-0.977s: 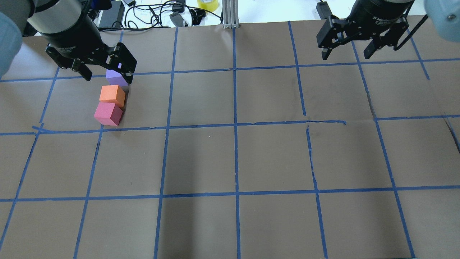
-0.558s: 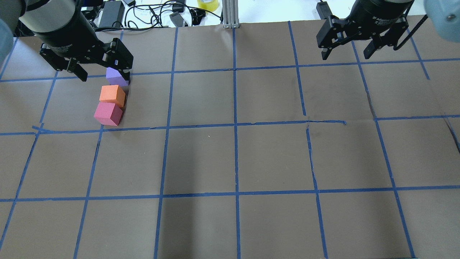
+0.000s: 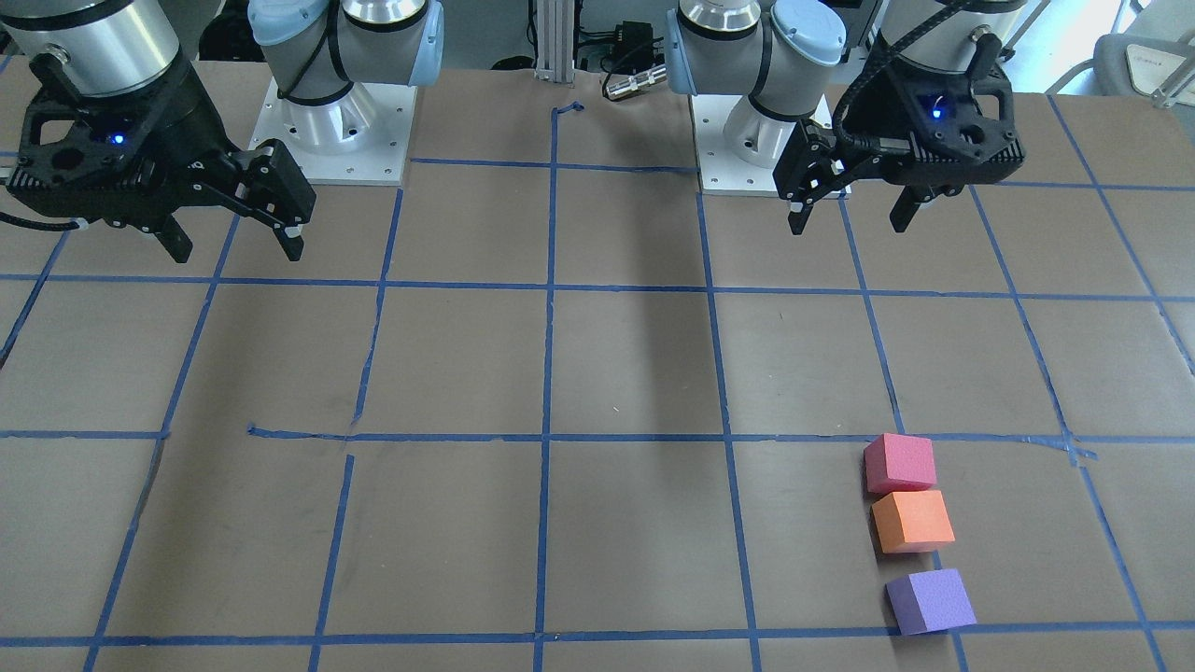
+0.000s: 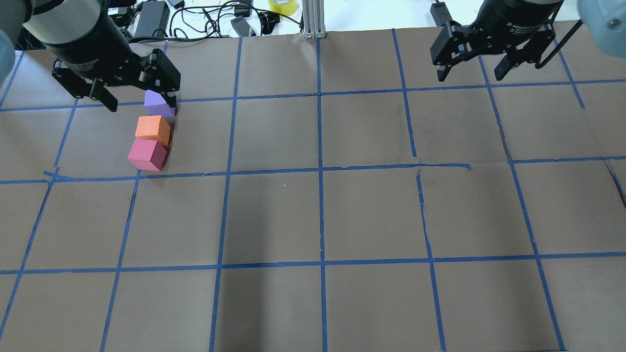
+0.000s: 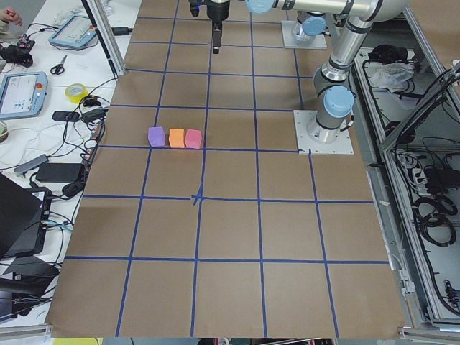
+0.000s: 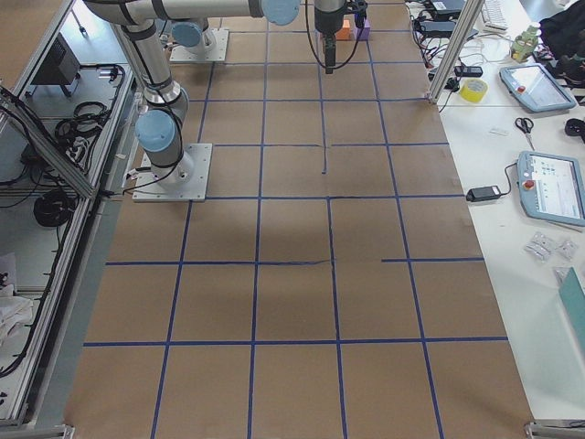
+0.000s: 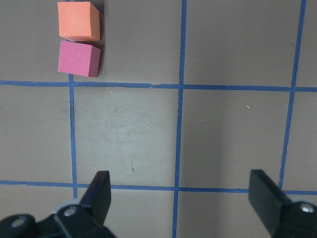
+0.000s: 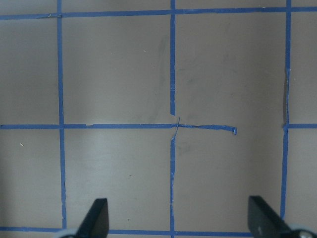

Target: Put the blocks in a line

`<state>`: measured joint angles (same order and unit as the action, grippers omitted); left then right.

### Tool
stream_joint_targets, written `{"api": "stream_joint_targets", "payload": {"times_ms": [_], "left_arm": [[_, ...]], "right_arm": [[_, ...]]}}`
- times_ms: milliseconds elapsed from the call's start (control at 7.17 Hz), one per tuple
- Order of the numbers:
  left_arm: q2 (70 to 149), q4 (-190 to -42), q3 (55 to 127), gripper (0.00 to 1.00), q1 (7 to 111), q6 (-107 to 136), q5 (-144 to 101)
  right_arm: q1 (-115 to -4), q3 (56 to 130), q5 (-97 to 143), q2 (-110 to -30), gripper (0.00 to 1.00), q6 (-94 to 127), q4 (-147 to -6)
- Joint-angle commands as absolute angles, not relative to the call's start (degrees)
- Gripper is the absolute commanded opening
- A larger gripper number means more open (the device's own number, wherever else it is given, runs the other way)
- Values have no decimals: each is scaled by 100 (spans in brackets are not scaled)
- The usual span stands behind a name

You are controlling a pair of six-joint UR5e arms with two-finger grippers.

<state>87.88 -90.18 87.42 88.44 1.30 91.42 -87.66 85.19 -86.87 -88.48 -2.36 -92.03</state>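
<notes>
Three in a row, pinkish-red block (image 3: 899, 462), orange block (image 3: 912, 521), purple block (image 3: 930, 602), left gripper (image 3: 848, 220), right gripper (image 3: 238, 250), both released

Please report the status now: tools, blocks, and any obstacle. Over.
Both open, empty, raised: left tool, right tool. Row formed: pink block, orange block, purple block; small gap before purple. Nothing in the way.

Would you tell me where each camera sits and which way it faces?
Front-facing: across the table, facing the robot; left gripper, right gripper.
Overhead: behind robot, looking down; both grippers.
Exterior left: table's left end; left arm near.
Exterior right: opposite end; right arm near.
Left wrist: downward; its fingers, orange block, pink block.
Right wrist: downward; its fingers, tape grid.
Front-facing and overhead share the purple block.
</notes>
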Motion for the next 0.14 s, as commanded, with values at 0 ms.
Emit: {"api": "stream_joint_targets", "payload": {"times_ms": [0], "left_arm": [[8780, -9018, 8754, 100, 8833, 132, 9149]], "right_arm": [[-8763, 8517, -8692, -8842, 100, -237, -9202]]}}
